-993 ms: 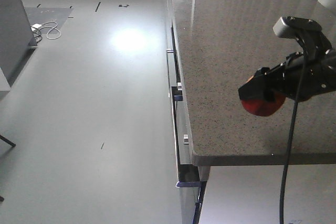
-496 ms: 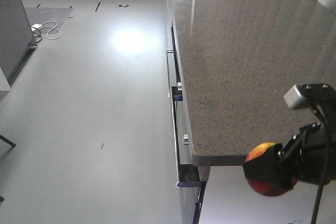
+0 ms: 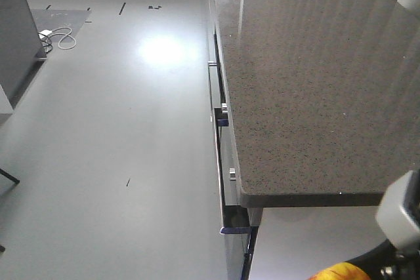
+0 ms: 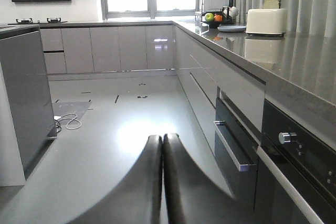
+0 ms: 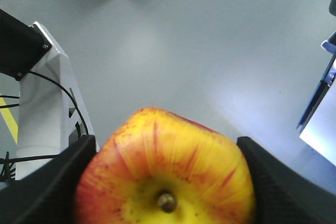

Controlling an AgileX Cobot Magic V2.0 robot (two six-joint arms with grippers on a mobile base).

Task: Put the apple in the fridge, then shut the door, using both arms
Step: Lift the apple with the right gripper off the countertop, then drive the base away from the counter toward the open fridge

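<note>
One step looks done: the apple (image 5: pixel 157 150) is clamped between the fingers of the right claw (image 5: pixel 165 182), stem dimple toward the camera, hanging over bare floor (image 5: pixel 173 40). The front view catches only its yellow top at the bottom edge, below and off the speckled surface (image 3: pixel 295 96). The left claw (image 4: pixel 161 145) is pinched together, holding nothing, aimed down the room. No fridge interior or door is clearly shown. Carrying, placing and door-closing all remain, by this reading.
</note>
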